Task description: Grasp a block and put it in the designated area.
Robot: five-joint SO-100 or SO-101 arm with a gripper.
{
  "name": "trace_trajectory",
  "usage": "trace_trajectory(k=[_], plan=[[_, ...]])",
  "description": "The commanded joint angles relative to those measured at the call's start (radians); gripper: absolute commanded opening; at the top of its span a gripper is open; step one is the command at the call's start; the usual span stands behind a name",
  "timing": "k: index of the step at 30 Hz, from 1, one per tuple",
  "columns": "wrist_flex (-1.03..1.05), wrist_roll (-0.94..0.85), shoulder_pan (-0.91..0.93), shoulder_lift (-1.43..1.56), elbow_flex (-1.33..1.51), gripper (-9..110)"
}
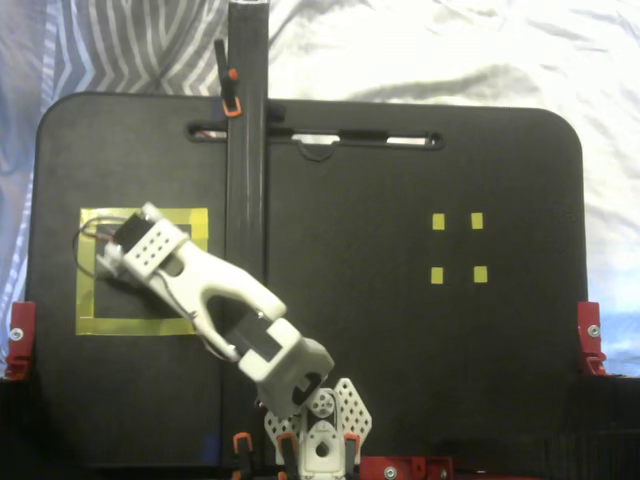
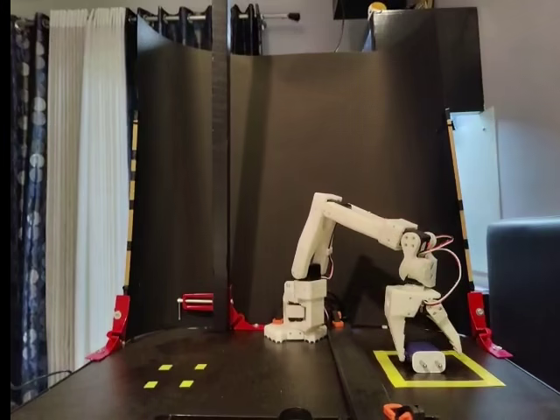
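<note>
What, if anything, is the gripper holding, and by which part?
Nothing: the gripper stands open astride the block, which lies inside the designated area.

Black backdrop panels, pale curtain at left, grey wall at right, rumpled white sheet.

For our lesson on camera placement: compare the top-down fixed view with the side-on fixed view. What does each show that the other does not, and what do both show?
Only the top-down fixed view shows the whole yellow square from above and the striped cloth under the board. Only the side-on fixed view shows the block lying inside the square, the hand open around it, and the curtains. Both show the white arm and four small yellow markers.
</note>
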Motion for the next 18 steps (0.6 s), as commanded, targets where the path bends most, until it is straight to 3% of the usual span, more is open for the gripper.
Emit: trace_trajectory(k=[1,12,18], plan=[[0.054,-0.021,0.025,0.084,-0.087,43],[0.138,-0.06,0.091,0.167,-0.198,42],[0.13,-0.046,0.103,0.175,-0.198,19]])
